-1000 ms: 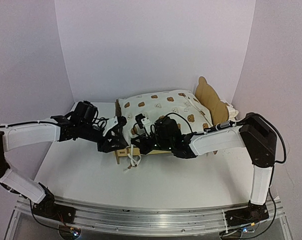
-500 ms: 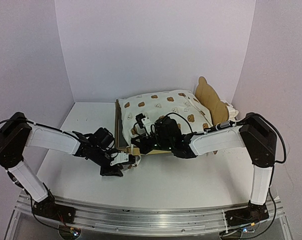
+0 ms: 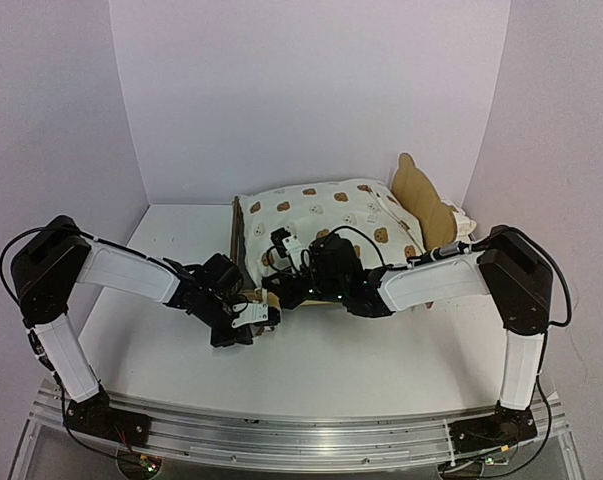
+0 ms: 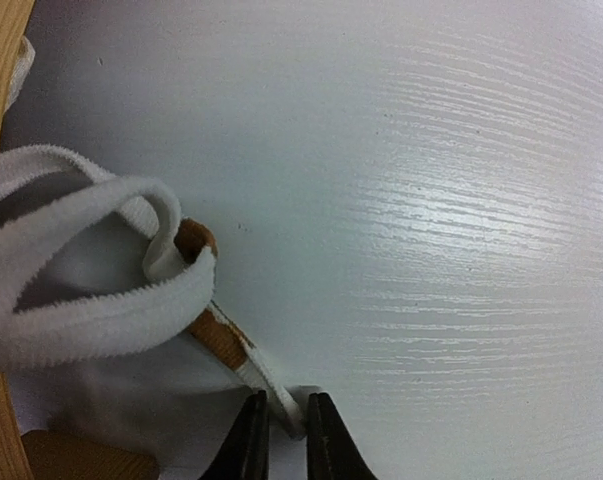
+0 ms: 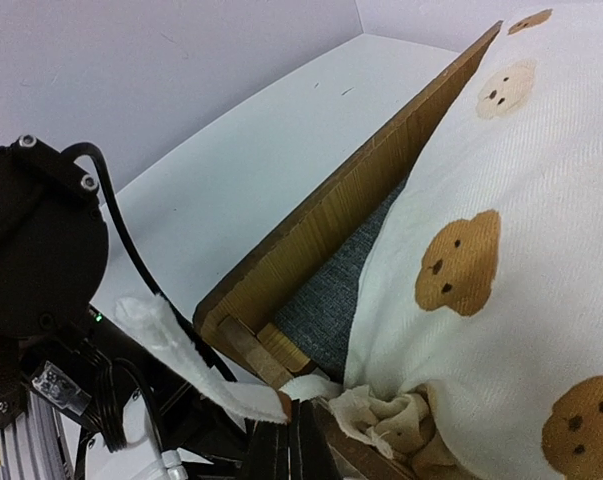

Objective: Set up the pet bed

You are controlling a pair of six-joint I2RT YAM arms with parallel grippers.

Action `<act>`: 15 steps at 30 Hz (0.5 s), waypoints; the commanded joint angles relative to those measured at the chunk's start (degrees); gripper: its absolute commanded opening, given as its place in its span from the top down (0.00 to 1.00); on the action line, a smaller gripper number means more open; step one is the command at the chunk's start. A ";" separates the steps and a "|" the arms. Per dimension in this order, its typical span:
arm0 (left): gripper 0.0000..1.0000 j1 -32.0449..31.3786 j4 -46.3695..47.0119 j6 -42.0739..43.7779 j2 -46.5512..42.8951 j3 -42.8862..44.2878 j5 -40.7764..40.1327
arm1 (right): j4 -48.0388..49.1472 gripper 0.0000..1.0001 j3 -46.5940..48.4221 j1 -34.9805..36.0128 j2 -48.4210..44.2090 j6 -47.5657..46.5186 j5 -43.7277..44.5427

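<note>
Since a second ago my left arm has swung off the foot of the pet bed (image 3: 326, 215) and dropped to the worktop (image 3: 401, 355) at the bed's near-left corner, its jaws closing as it went. The left end effector (image 4: 284, 447) now nips the tail of the white tie (image 4: 101, 300) looped at the plywood frame (image 5: 351, 190) corner. The right end effector (image 5: 286, 448) is clenched low at that same corner, where the tie meets the ruffle of the mattress cushion (image 5: 501, 200); what it pins I cannot tell. The bed sits mid-worktop with its bear-ear headboard (image 3: 418, 195) to the right and the cushion riding above the frame. I'd pull the tie slowly along its own line and hold the right arm steady as the anchor. I'd also watch that thin tip, since so small a bite could slip.
</note>
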 commanded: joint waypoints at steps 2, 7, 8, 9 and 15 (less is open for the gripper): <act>0.99 0.20 0.08 -0.34 0.79 2.24 -0.17 | 1.69 1.00 -1.01 0.09 -1.52 -1.17 1.05; 1.00 0.79 -2.78 -1.45 -1.92 3.23 -0.80 | 1.43 1.00 -1.44 0.00 -2.45 -2.00 2.50; 1.00 1.47 -3.70 -1.62 -3.20 3.01 -0.78 | 1.16 1.00 -1.24 -0.14 -2.81 -2.28 2.51; 1.00 2.18 -4.66 -1.65 -5.11 2.45 -0.73 | 0.84 1.00 -0.95 -0.28 -3.14 -2.55 2.46; 1.00 7.08 -9.65 1.44 -17.13 -5.27 -3.75 | -0.71 1.00 1.55 -2.51 -5.34 -3.14 2.20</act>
